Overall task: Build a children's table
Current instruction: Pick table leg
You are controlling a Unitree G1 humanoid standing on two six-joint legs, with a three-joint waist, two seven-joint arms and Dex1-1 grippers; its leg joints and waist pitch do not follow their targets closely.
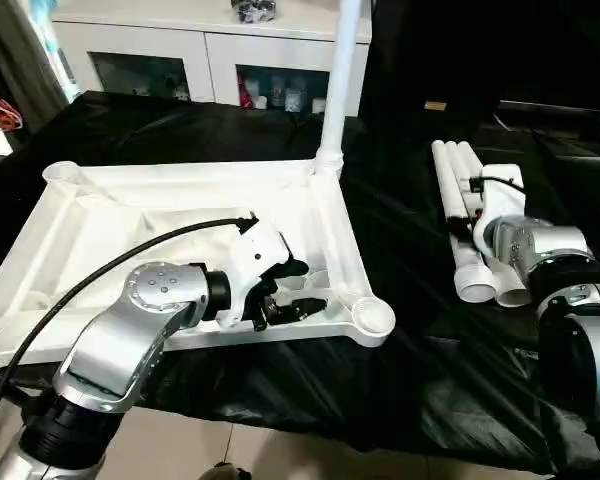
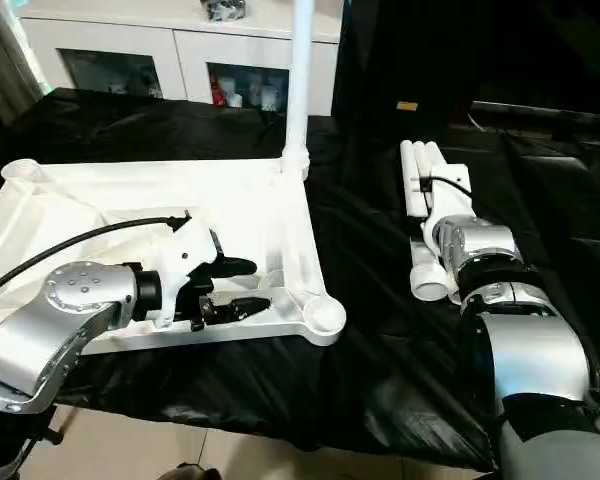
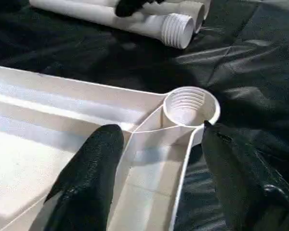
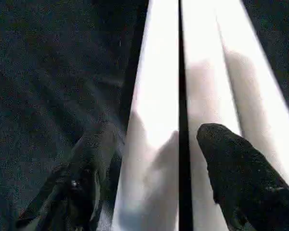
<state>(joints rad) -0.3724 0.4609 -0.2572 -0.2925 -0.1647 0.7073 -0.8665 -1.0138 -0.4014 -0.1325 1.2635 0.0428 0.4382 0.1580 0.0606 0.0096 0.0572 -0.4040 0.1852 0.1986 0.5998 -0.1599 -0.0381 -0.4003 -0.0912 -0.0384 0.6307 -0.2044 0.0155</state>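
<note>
Left end effector (image 3: 154, 178) astride threaded corner socket (image 3: 190, 105)

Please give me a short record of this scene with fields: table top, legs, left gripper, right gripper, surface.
table top: white table top lies upside down, ribbed side up
fitted leg: one leg stands upright in the far corner socket
loose legs: three legs lie side by side on the cloth
empty socket: near corner socket, threaded inside
left gripper: left gripper open, straddling the rim by that socket
right gripper: right gripper open over the loose legs
surface: black cloth
</note>
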